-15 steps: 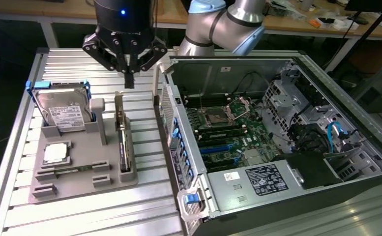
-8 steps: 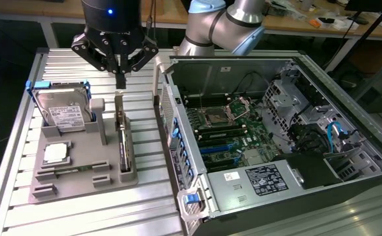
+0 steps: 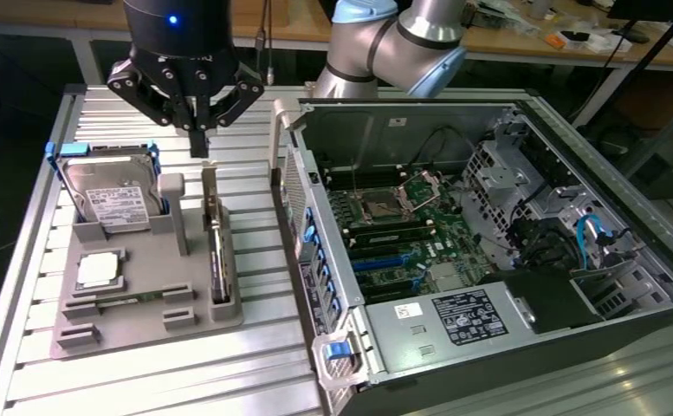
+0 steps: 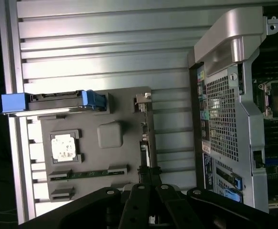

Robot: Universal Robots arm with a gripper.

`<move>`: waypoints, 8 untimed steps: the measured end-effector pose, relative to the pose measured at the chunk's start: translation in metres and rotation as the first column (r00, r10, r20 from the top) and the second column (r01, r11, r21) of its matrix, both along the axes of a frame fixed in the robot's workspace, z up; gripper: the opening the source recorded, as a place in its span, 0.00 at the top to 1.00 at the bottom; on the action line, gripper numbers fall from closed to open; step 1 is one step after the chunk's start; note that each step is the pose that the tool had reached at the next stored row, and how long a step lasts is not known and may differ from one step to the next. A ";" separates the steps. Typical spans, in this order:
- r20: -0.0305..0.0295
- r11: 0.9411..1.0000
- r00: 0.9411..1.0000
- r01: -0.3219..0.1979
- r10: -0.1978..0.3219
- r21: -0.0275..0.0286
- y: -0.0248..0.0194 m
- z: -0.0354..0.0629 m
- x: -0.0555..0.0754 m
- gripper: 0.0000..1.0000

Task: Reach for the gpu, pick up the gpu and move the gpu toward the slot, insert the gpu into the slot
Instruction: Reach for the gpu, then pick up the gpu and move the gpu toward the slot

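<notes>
Exterior view: reaching is judged the step in hand. The tool (image 3: 201, 143) is poised, holding nothing, its opening not discernible, just above the gpu (image 3: 216, 243), which is stood on edge in the gray holder (image 3: 139, 321). Square alignment over that thin edge is called for.

No legible text anywhere.

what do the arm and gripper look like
The arm is silver-grey tubing with light blue joint caps. The gripper is black, built of bolted link bars, with a small blue light on its body. A thin dark cable hangs alongside.
</notes>
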State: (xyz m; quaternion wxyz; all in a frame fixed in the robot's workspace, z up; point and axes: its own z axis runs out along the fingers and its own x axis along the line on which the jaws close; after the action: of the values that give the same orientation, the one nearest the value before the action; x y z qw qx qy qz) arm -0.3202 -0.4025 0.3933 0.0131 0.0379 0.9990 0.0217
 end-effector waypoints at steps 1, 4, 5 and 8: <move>0.000 1.000 1.000 0.000 0.000 0.000 0.0000 0.0000 -0.002 0.89; 0.000 1.000 1.000 0.000 0.000 0.000 -0.0001 -0.0001 -0.005 0.89; 0.000 1.000 1.000 0.000 0.000 0.000 -0.0001 0.0000 -0.005 0.89; 0.000 1.000 1.000 0.000 0.000 0.000 -0.0001 0.0000 -0.005 0.89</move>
State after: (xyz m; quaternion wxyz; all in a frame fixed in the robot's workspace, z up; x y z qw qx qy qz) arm -0.3255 -0.4025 0.3932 0.0130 0.0379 0.9990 0.0217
